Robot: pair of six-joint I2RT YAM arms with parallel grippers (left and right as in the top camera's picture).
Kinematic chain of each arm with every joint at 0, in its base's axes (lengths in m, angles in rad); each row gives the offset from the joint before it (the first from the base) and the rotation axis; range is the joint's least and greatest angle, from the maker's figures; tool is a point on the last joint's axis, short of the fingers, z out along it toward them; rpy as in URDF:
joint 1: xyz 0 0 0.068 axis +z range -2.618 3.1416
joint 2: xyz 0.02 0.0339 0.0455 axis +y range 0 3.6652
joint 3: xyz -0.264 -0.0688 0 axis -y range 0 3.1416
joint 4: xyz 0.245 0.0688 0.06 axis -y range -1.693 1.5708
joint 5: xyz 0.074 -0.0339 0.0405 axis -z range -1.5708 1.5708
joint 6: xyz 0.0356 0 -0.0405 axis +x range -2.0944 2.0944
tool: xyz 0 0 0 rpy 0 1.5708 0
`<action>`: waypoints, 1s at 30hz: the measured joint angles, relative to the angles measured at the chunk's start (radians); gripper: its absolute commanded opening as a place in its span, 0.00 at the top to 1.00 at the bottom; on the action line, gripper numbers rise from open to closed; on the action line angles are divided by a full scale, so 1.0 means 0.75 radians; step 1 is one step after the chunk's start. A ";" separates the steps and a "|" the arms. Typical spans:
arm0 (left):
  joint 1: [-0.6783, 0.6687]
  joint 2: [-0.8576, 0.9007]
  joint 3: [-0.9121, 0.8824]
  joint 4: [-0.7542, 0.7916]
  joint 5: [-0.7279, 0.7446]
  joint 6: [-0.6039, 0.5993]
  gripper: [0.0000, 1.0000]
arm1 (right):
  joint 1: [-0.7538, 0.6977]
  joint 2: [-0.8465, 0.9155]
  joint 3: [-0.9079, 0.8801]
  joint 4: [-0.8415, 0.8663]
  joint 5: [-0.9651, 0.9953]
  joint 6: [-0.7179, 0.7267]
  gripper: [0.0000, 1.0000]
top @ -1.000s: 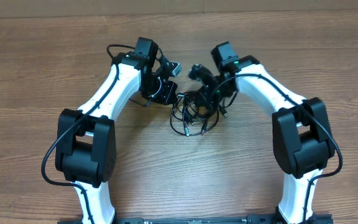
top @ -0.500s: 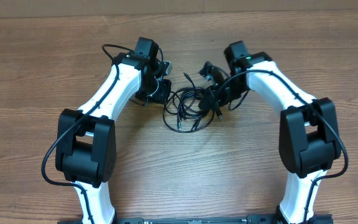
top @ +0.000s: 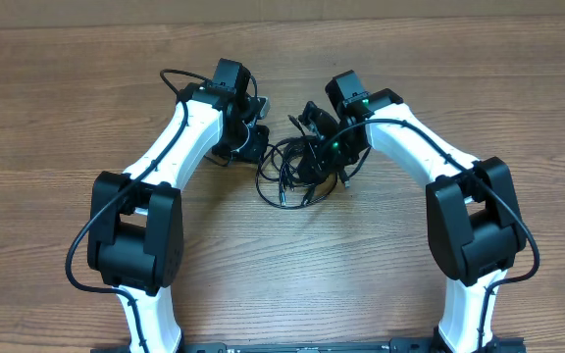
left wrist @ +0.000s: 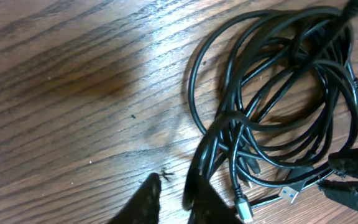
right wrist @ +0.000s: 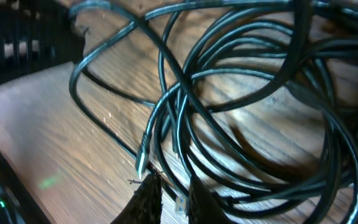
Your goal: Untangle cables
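The cables [top: 295, 173] lie as one tangled bundle of thin black loops on the wooden table between my two grippers. In the left wrist view the bundle [left wrist: 278, 112] fills the right side, with a blue-tongued USB plug [left wrist: 288, 195] and a silver plug [left wrist: 244, 209] at its lower edge. My left gripper [top: 259, 153] [left wrist: 174, 186] sits at the bundle's left edge, nearly closed, with one strand running in against its right finger. My right gripper [top: 325, 154] [right wrist: 171, 188] is over the bundle's right side, fingers close together with a strand and a plug [right wrist: 180, 203] between them.
The wooden table [top: 57, 118] extends all around the bundle. Both white arms reach in from the near edge, left [top: 179, 147] and right [top: 415, 147]. Thick black arm cables loop by each wrist.
The left gripper moved slightly left. The right gripper swung right, then came back left over the bundle.
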 measured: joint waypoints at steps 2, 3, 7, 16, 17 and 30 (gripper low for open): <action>0.000 0.000 0.000 -0.011 -0.013 0.001 0.69 | 0.006 0.000 0.000 0.026 0.008 0.062 0.86; 0.000 0.000 0.001 -0.015 -0.015 0.001 0.69 | 0.008 0.000 0.000 0.033 0.015 0.081 0.86; 0.000 0.000 0.000 -0.030 -0.043 0.001 0.69 | 0.020 0.000 0.000 0.069 0.064 0.181 0.86; -0.008 0.000 -0.047 0.021 -0.054 -0.022 0.73 | 0.034 0.012 -0.011 0.151 0.169 0.406 0.87; -0.009 0.000 -0.058 0.025 -0.053 -0.026 0.72 | 0.034 0.013 -0.020 0.162 0.179 0.422 0.87; -0.044 0.000 -0.179 0.155 -0.017 -0.097 0.87 | 0.035 0.030 -0.136 0.246 0.315 0.681 0.96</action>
